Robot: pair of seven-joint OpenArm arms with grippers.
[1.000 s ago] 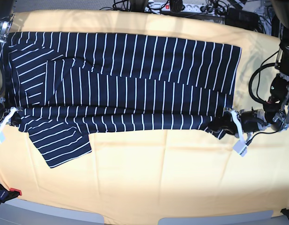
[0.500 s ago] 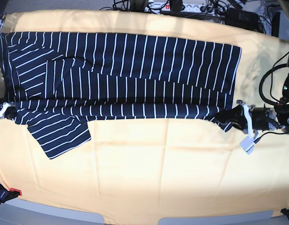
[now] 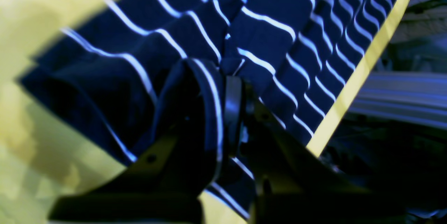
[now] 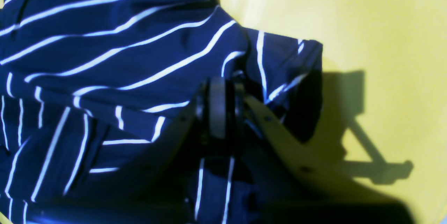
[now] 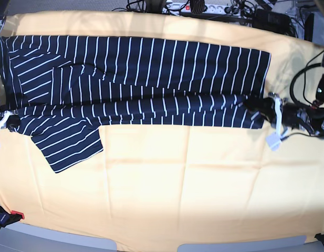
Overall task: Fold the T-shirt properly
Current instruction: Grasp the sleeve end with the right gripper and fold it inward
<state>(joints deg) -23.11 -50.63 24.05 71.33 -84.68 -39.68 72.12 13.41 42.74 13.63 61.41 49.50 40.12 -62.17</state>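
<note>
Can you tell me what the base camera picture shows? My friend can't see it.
A navy striped T-shirt lies half folded lengthwise on a yellow-orange table cloth. The left gripper and right gripper each meet an end of its near edge.

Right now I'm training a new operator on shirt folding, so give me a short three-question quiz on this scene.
1. True or false: the left gripper is shut on the hem corner of the T-shirt.
2. Which part of the T-shirt sticks out toward the near edge of the table cloth?
A. the collar
B. a sleeve
C. nothing
3. Fill in: the T-shirt's stripes are ____.

Key
1. True. In the left wrist view, fabric is pinched between the fingers.
2. B. The sleeve juts out next to the right gripper.
3. White.
</note>
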